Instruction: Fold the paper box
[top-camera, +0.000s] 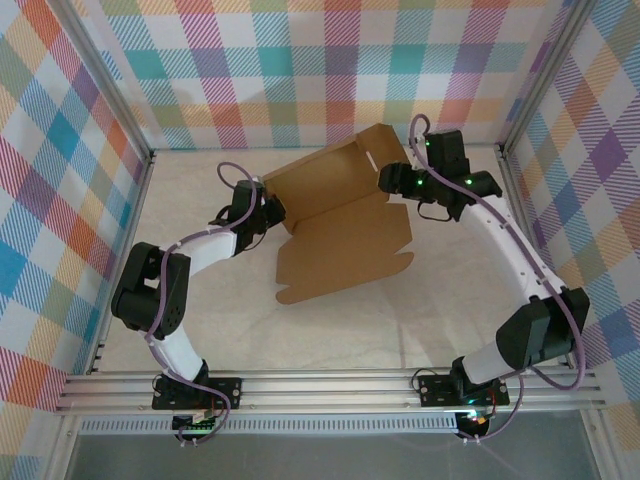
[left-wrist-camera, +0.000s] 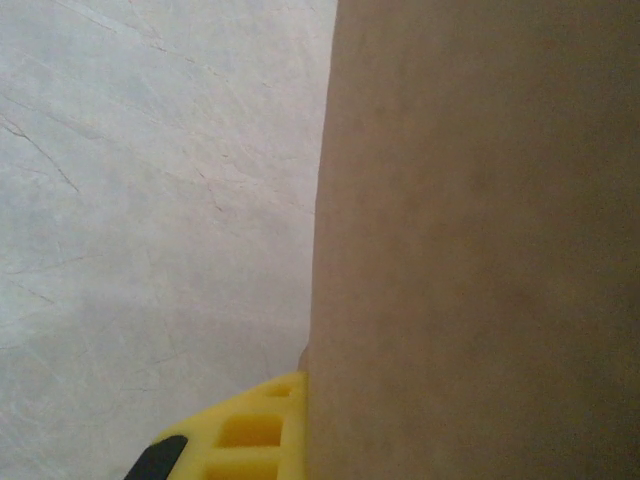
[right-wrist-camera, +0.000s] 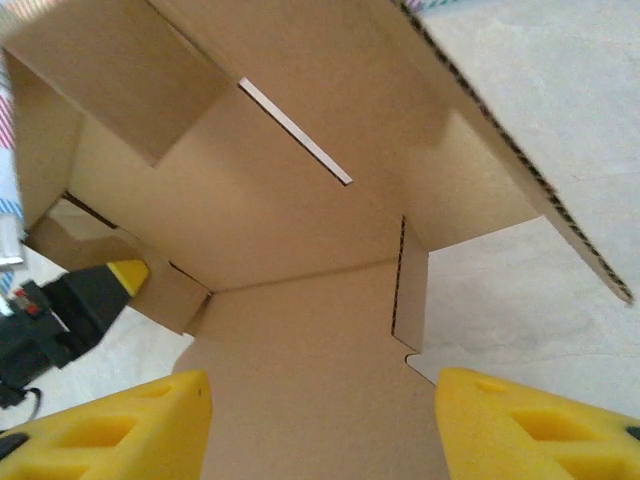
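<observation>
Around the scene stand plaid walls (top-camera: 300, 60), and a pale table (top-camera: 350, 340) runs between them, with the two arms bolted at its near edge.

On the table, mid-width and toward the back, sits the box (top-camera: 340, 235), brown cardboard and only partly folded. Its near panel lies flat on the table with a notched front edge. Its rear part is raised and tilted, with a side flap bent inward at each end.

At the left, the left arm (top-camera: 190, 255) reaches in to the box's left end. At the right, the right arm (top-camera: 520, 260) curves round to the box's right end, so the box lies between the two.

In the top view the left gripper (top-camera: 268, 212) meets the raised left wall. It is pinched on that wall: in its own wrist view one yellow finger (left-wrist-camera: 255, 430) lies flat against the cardboard (left-wrist-camera: 480, 240), and the other finger is hidden behind the sheet. The right wrist view shows its yellow tip (right-wrist-camera: 125, 275) at a small side flap.

The right gripper (top-camera: 385, 180) is at the upper right corner of the box. Its jaws are spread wide and hold nothing. In its wrist view the gripper (right-wrist-camera: 322, 385) has the flat panel showing between its two yellow fingers.

Smallest is a narrow slit (right-wrist-camera: 295, 132) cut into the raised panel.
</observation>
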